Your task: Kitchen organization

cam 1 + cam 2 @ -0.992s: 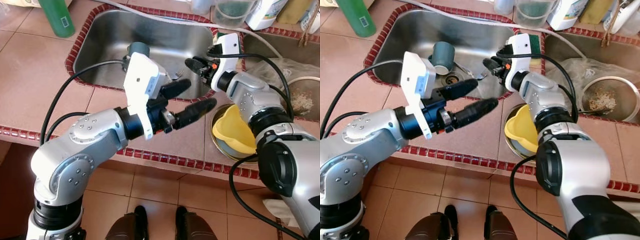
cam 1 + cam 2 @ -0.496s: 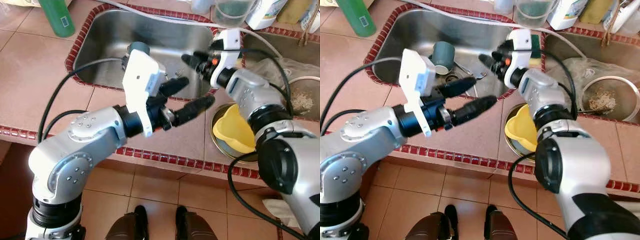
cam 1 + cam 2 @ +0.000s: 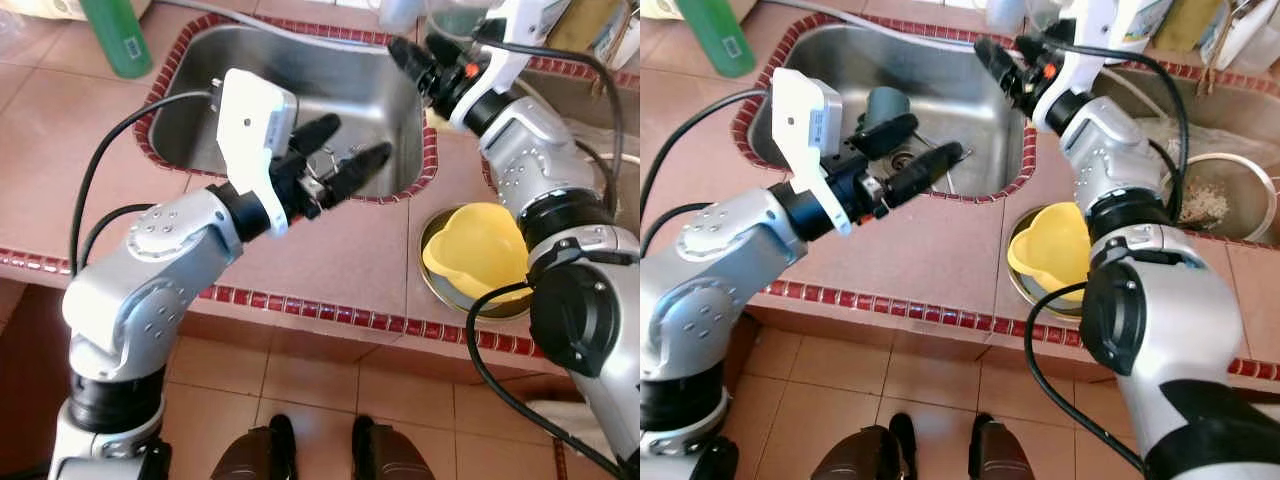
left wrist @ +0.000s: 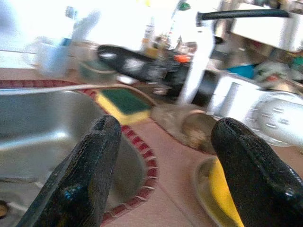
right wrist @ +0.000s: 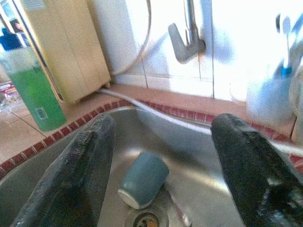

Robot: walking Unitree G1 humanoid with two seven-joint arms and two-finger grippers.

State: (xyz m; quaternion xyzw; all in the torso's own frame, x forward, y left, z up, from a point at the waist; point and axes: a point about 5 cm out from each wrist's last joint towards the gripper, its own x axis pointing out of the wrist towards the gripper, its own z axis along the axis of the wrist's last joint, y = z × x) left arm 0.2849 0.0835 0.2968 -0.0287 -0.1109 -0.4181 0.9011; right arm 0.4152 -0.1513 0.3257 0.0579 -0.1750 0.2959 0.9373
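Retreat step: right gripper (image 3: 1002, 57) hangs above the sink's (image 3: 970, 150) far right corner, jaws wide apart, empty. Left gripper (image 3: 908, 150) hovers over the basin, jaws parted, empty. Blue-grey mug (image 5: 143, 178) lies tipped beside the drain. Next: stay raised, draw back, leave the mug.

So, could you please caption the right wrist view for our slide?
Open right gripper above the stainless steel sink, a grey-blue cup lying by its drain.
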